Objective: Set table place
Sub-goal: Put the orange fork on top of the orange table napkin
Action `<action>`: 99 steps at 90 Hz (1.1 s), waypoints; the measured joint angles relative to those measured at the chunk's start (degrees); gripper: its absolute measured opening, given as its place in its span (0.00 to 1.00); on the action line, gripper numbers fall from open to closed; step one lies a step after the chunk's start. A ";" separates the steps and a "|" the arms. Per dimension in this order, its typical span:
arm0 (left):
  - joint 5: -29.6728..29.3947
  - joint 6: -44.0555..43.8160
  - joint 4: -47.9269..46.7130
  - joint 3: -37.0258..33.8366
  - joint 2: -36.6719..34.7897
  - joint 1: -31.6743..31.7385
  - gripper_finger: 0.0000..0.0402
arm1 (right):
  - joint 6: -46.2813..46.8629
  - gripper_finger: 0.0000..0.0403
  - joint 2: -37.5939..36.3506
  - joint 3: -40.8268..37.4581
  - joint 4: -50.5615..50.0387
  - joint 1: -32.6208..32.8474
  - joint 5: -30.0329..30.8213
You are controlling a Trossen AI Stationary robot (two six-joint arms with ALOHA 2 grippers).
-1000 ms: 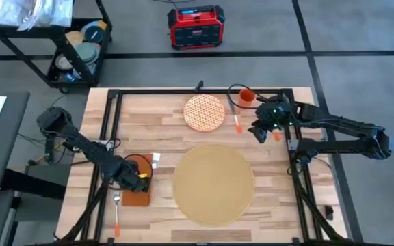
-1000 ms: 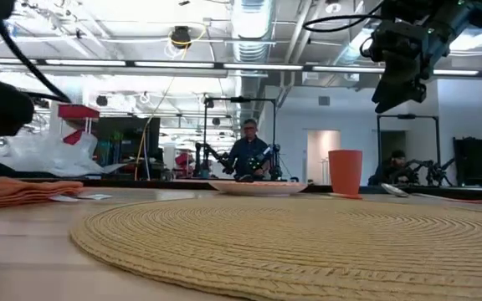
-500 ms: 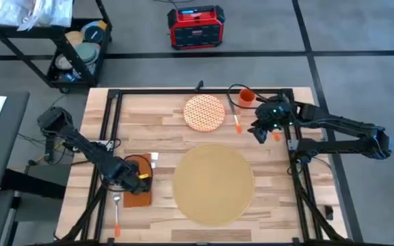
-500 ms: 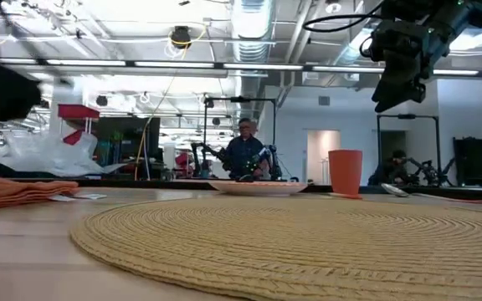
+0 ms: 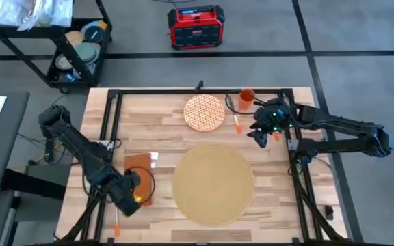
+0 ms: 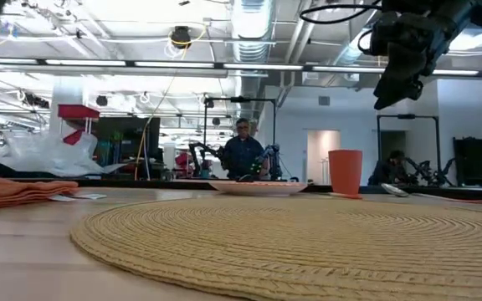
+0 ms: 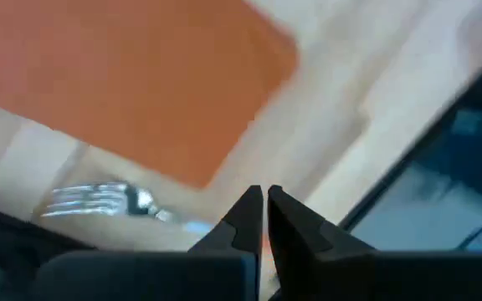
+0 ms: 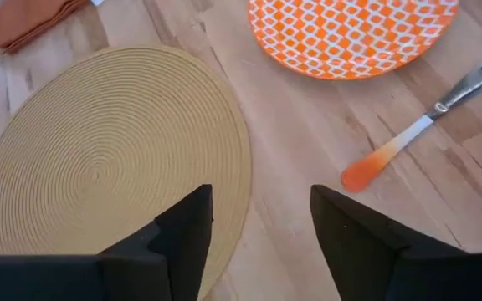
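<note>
Left wrist view shows the fork (image 7: 99, 201) beside the napkin (image 7: 132, 84) — left gripper (image 7: 264, 219) closed, empty; right gripper (image 8: 262, 226) spread, empty, near the table's (image 5: 163, 113) far-right corner.

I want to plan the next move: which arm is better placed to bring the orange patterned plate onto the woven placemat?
Probably the right. The right gripper hangs open near the plate, beside the placemat; its wrist view shows both. The left gripper, shut, sits across the table by the napkin and fork.

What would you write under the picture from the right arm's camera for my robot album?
Open right gripper hovering over the table, between the woven placemat and the orange-patterned plate.
</note>
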 joint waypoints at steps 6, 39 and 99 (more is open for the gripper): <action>0.02 8.06 -0.49 0.00 -0.02 -2.03 0.07 | -0.17 0.53 -0.01 0.00 0.02 0.39 -0.01; -0.40 24.13 1.88 -5.95 -0.04 -10.09 0.21 | 1.96 0.61 0.00 0.00 -0.20 1.57 -1.78; 1.65 -40.61 21.92 -17.54 -0.04 -11.25 0.22 | 10.22 0.61 0.20 0.00 1.27 2.46 -1.62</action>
